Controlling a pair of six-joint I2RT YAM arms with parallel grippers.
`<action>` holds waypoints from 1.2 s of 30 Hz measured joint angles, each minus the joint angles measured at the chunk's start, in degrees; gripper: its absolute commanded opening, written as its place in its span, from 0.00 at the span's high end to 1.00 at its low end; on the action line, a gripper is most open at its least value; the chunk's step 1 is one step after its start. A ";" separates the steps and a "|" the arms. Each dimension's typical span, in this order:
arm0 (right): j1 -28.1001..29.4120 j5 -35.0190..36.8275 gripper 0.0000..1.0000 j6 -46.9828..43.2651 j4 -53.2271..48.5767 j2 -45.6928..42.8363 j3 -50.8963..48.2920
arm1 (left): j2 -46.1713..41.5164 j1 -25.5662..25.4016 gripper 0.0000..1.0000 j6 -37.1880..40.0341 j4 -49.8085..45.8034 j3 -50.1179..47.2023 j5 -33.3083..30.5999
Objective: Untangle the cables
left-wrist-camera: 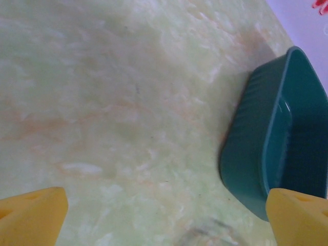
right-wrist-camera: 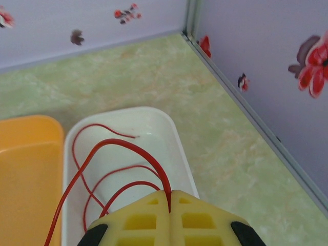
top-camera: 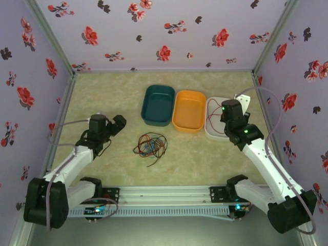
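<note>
Green marbled worktop (top-camera: 113, 92) under both my arms. Three trays in a row at its middle: teal tray (top-camera: 158, 105), orange tray (top-camera: 189, 110), white tray (right-wrist-camera: 177, 138). The tangle of cables (top-camera: 150, 145), red, black and blue, lies on the worktop nearer me than the teal tray, just right of my left jaws, well apart from my right jaws. Left jaws released wide, over bare worktop beside the teal tray. Right jaws clenched on one red cable (right-wrist-camera: 115, 141), above the white tray; its loops lie inside that tray.
</note>
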 measured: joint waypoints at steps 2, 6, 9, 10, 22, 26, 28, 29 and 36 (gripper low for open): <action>-1.22 -0.90 1.00 0.81 0.83 0.44 -1.29 | 1.38 -1.07 0.00 0.28 1.49 0.42 0.04; -3.17 -2.14 1.00 2.27 2.14 1.33 -3.45 | 3.19 -2.23 0.00 0.28 3.87 0.44 0.20; -4.68 -3.45 1.00 3.32 2.99 2.54 -4.50 | 4.13 -2.69 0.00 0.31 4.79 0.44 0.37; -5.18 -3.96 1.00 3.52 3.43 3.06 -4.76 | 4.37 -2.82 0.00 0.31 5.01 0.44 0.39; -8.26 -8.07 0.99 4.70 9.57 13.31 -5.46 | 4.66 -3.02 0.00 0.50 5.66 0.44 0.39; -8.98 -9.70 0.91 4.94 11.69 17.27 -5.46 | 4.66 -3.02 0.00 0.50 5.70 0.44 0.39; -9.42 -10.58 0.89 5.49 12.44 19.10 -5.46 | 4.68 -3.02 0.00 0.52 5.73 0.44 0.39; -9.68 -11.08 0.86 5.70 12.68 19.96 -5.46 | 4.66 -3.02 0.00 0.50 5.81 0.42 0.37; -10.80 -13.73 0.71 7.19 13.14 23.10 -5.46 | 4.50 -3.02 0.00 0.50 6.29 0.39 0.20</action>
